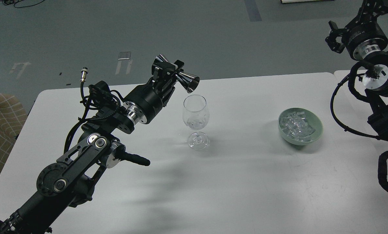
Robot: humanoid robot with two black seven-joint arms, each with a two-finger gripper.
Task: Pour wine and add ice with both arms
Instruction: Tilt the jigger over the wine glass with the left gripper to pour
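L gripper (168,72) is clamped round the waist of a steel jigger (177,75), tipped near-horizontal w/ its mouth pointing right, just above and a bit left of the rim of the wine glass (196,121). The glass stands upright on the white surface (246,182), apart from the gripper; some clear wine (195,123) seems to sit low in the bowl, but no stream is visible at the jigger's lip, so the pour looks done or nearly so. Ice (297,126) sits piled in a green bowl (315,130), well to the right of the glass. R gripper (334,38) hangs high at the far right, nowhere near the bowl; it appears empty, with the fingers wide open. Risks, as I judge: the jigger's mouth is very close to the rim, so lowering or swinging it back could clip the glass, which is top-heavy on a thin stem and would tip easily. Any drips left may land on the surface if the jigger leaves while tilted. Ice cubes are small, slick and clear, so R may pinch badly, drop one or nudge the bowl.
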